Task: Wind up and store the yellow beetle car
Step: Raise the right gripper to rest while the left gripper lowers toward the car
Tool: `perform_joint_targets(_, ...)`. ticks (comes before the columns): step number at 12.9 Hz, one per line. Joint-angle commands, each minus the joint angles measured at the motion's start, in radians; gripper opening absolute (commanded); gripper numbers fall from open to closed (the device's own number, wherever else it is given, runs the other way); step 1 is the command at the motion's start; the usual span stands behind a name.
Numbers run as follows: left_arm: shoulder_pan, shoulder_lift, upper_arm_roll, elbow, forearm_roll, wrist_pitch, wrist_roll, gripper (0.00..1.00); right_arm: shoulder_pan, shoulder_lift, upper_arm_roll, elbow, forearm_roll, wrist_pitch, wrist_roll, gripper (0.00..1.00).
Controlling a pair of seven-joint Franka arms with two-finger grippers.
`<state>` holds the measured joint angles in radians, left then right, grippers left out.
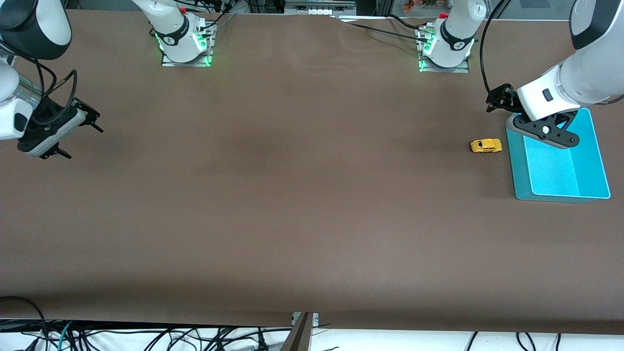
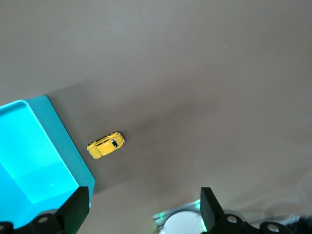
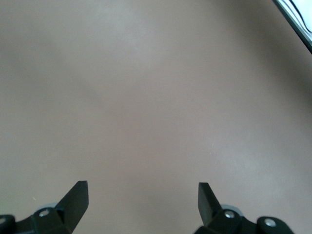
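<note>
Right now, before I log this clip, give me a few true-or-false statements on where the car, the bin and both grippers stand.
1. The yellow beetle car lies inside the teal bin. False: it sits on the table beside the bin.
2. The left gripper is open and holds nothing. True.
3. The left gripper hangs over the bin's edge near the car. True.
4. The right gripper is shut on the car. False: it is open and empty, waiting at the right arm's end of the table.
</note>
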<state>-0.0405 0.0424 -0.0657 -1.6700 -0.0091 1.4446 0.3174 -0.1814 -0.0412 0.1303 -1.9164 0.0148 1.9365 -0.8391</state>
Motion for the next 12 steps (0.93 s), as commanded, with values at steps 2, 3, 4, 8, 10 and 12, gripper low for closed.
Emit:
perform_joint_targets(2, 0.054, 0.022, 0.004, -0.013, 0.008, -0.027, 0.199, 1.00, 0.071, -0.039, -0.034, 0.068, 0.005, -0.121, 0.335, 0.99)
perform_joint_targets(3, 0.057, 0.020, 0.004, -0.043, 0.018, -0.018, 0.247, 1.00, 0.085, -0.039, -0.034, 0.095, 0.004, -0.154, 0.416, 0.99)
perform_joint_targets(4, 0.060, 0.011, 0.004, -0.100, 0.030, 0.038, 0.280, 1.00, 0.098, -0.037, -0.034, 0.124, 0.004, -0.186, 0.496, 0.99)
perform_joint_targets(8, 0.103, -0.049, 0.004, -0.367, 0.053, 0.302, 0.510, 1.00, 0.131, -0.037, -0.060, 0.186, 0.005, -0.255, 0.649, 0.99)
perform_joint_targets(10, 0.142, -0.047, 0.004, -0.451, 0.061, 0.423, 0.622, 1.00, 0.137, -0.037, -0.061, 0.197, 0.005, -0.292, 0.698, 0.99)
perform_joint_targets(12, 0.172, -0.047, 0.004, -0.573, 0.075, 0.593, 0.727, 1.00, 0.137, -0.036, -0.061, 0.197, 0.007, -0.301, 0.695, 0.99)
